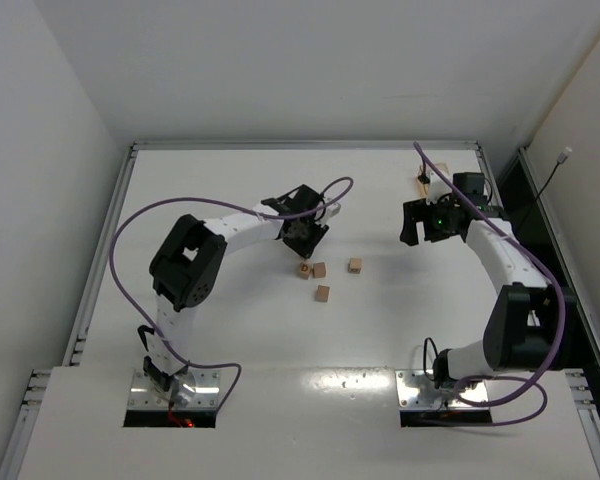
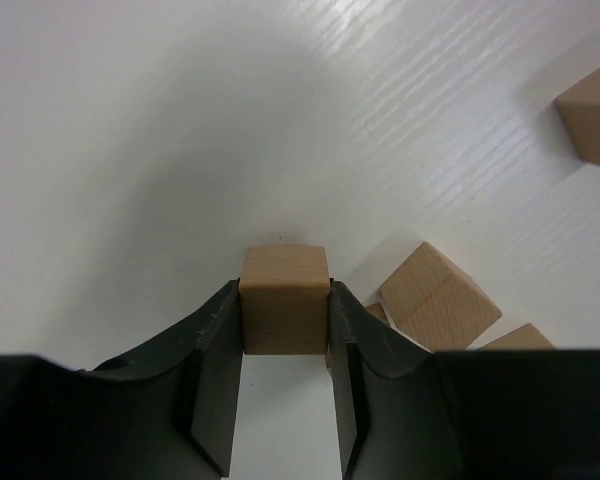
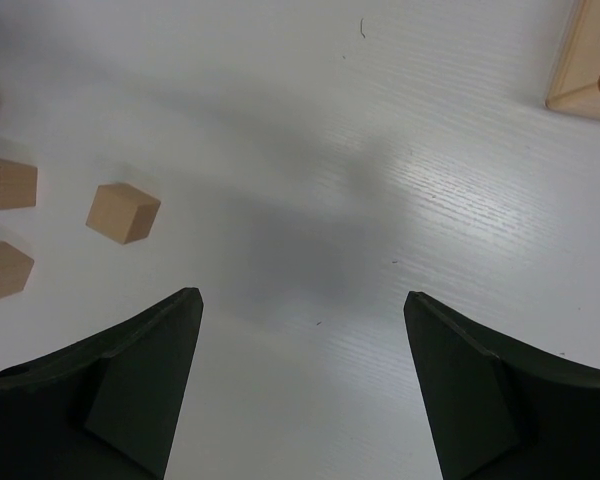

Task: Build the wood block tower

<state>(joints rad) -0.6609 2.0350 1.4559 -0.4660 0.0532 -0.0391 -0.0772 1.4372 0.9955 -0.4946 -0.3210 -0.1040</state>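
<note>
Wood blocks [image 1: 322, 293] appear from the top camera as four small tan pieces lying singly on the table [image 1: 230, 350]. None is stacked, so the tower is judged not begun and every placement is left to do. The left gripper [image 1: 305, 258] is set over a fifth cube [image 1: 305, 268] at the left end of the group. The other four blocks are spread near that cube, to its right and on its near side. The right gripper [image 1: 425, 222] is kept well apart from that cube, far to its right.

From the left wrist, the cube [image 2: 284, 300] is shown clamped between the two fingers [image 2: 215, 350], which are pressed flat against its sides. Whether it is lifted off the table cannot be told. A second block [image 2: 440, 297] is seen just beside that cube.

From the right wrist, the right gripper [image 3: 300, 380] is shown spread wide and holding nothing. Loose blocks [image 3: 123, 212] are seen at the left edge, but the clamped cube cannot be picked out among them. A tray [image 3: 590, 60] corner is seen at the upper right.
</note>
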